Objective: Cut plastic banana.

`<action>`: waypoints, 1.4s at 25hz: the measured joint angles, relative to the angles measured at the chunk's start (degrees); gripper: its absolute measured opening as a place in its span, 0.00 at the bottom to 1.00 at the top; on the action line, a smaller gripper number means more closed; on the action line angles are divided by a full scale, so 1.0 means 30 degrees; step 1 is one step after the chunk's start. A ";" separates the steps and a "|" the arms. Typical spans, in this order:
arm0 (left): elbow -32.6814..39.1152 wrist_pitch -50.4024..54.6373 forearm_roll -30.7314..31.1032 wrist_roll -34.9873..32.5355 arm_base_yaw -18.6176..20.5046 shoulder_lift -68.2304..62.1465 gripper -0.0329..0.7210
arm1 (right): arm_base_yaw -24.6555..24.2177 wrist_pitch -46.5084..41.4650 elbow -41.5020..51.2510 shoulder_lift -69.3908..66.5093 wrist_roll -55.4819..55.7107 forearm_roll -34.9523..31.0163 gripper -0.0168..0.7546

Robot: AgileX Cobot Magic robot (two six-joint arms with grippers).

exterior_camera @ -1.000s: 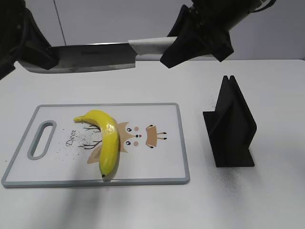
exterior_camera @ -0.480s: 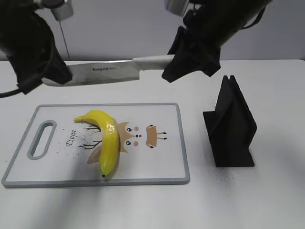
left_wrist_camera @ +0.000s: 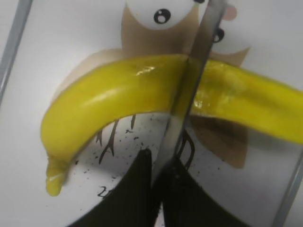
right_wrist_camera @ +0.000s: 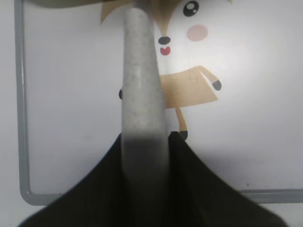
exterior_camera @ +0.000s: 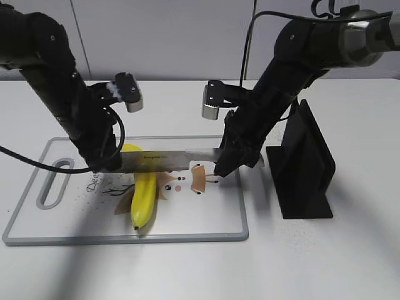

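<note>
Both arms had dropped, bringing the knife (exterior_camera: pixel 164 160) down across the plastic banana (exterior_camera: pixel 142 201) lying on the cutting board (exterior_camera: pixel 206 215). The right gripper (exterior_camera: pixel 226 161) clamped its pale handle; the left gripper (exterior_camera: pixel 107 164) pinched the blade tip.

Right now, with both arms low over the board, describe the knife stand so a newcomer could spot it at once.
Start at the white cutting board where the plastic banana lies under the knife. Look just past the board's right edge, on the bare table: the knife stand is there. It is the only matte black upright wedge, slotted along its top.
</note>
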State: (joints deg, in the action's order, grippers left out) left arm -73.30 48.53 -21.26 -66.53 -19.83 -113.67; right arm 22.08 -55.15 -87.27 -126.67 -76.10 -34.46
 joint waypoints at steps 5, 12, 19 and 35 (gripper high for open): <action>-0.0209 0.0229 0.0026 0.0278 -0.0005 -0.0267 0.10 | 0.0000 -0.0047 -0.0224 -0.0148 0.0208 0.0258 0.25; 0.0168 -0.0010 0.0068 0.0458 -0.0040 0.0884 0.10 | 0.0109 -0.0068 -0.0140 0.0896 0.0421 0.0693 0.25; 0.0198 0.2387 -0.0072 0.0880 -0.0117 0.5178 0.09 | 0.0213 -0.1287 -0.0107 0.4980 0.0467 0.0822 0.25; 0.0198 0.2869 -0.0421 0.1030 -0.0168 0.8370 0.18 | 0.0312 -0.2158 -0.0107 0.7362 0.0529 0.0581 0.24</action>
State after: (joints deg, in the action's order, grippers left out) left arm -72.70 57.14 -22.53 -63.43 -20.33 -88.56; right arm 23.02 -61.62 -87.59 -104.59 -74.52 -32.71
